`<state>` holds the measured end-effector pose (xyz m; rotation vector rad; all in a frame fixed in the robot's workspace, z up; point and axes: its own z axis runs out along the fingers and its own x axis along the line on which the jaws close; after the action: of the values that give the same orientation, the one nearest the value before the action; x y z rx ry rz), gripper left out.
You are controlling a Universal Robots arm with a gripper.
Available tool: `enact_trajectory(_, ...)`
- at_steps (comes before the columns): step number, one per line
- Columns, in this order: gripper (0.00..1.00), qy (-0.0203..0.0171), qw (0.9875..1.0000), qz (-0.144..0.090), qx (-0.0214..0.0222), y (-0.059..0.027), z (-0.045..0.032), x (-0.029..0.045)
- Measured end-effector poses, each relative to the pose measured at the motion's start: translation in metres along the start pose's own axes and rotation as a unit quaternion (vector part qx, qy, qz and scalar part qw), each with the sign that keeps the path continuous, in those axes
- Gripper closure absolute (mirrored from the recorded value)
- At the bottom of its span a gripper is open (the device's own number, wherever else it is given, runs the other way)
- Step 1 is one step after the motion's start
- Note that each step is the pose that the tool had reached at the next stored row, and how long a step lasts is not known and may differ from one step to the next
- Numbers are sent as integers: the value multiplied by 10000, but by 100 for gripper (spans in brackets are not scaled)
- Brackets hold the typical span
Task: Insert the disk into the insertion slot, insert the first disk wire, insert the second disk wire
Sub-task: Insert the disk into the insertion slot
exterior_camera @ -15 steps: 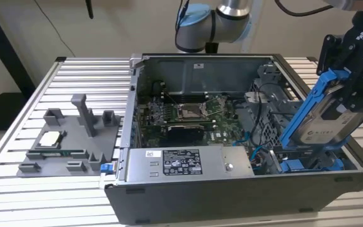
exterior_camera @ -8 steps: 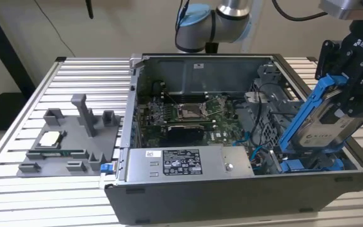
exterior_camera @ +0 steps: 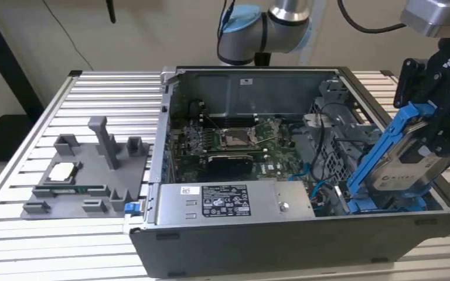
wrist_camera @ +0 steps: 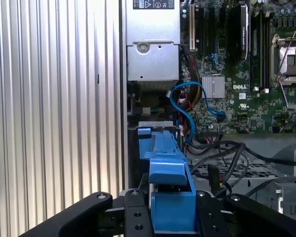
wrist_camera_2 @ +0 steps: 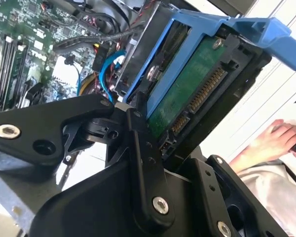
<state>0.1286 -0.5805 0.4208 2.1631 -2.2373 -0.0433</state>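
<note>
My gripper (exterior_camera: 430, 143) is shut on the disk (exterior_camera: 403, 170), a silver drive in a bright blue carrier. I hold it tilted steeply over the case's corner on the exterior view's right. Its lower end reaches down to the grey drive cage, where the insertion slot (exterior_camera: 348, 175) is. In the second wrist view the disk (wrist_camera_2: 192, 91) shows its green board and connector, with a black finger (wrist_camera_2: 144, 148) against its edge. The first wrist view looks along the blue carrier (wrist_camera: 170, 192) between my gripper (wrist_camera: 171, 215) fingers. A looped blue wire (wrist_camera: 187, 101) lies loose beside the cage.
The open computer case (exterior_camera: 287, 246) holds a motherboard (exterior_camera: 233, 140) and a power supply (exterior_camera: 225, 202). Another blue carrier (exterior_camera: 393, 205) lies low in the cage. A grey fixture (exterior_camera: 84, 175) sits on the ribbed table (exterior_camera: 45, 246). A person's hand (wrist_camera_2: 271, 143) rests nearby.
</note>
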Motion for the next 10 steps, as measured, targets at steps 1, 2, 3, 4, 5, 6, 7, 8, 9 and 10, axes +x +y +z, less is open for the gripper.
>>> enact_trajectory(1, 67, -4, 10000, 0, 0, 0, 9, -10)
enact_trajectory(2, 67, -7, 10000, 0, 0, 1, 14, -27)
enact_trajectory(3, 67, -12, 10000, 0, 0, 1, 19, -49)
enact_trajectory(4, 67, -16, 10000, 0, -1, 2, 24, -70)
enact_trajectory(5, 67, -21, 10000, 0, -1, 2, 32, -82)
enact_trajectory(6, 67, -23, 10000, 0, -1, 2, 42, -85)
enact_trajectory(7, 67, -24, 10000, 0, -1, 1, 51, -85)
enact_trajectory(8, 67, -23, 10000, 1, -1, 1, 56, -85)
enact_trajectory(9, 67, -22, 10000, 3, -1, 1, 59, -85)
enact_trajectory(10, 67, -22, 10000, 4, -1, 1, 63, -85)
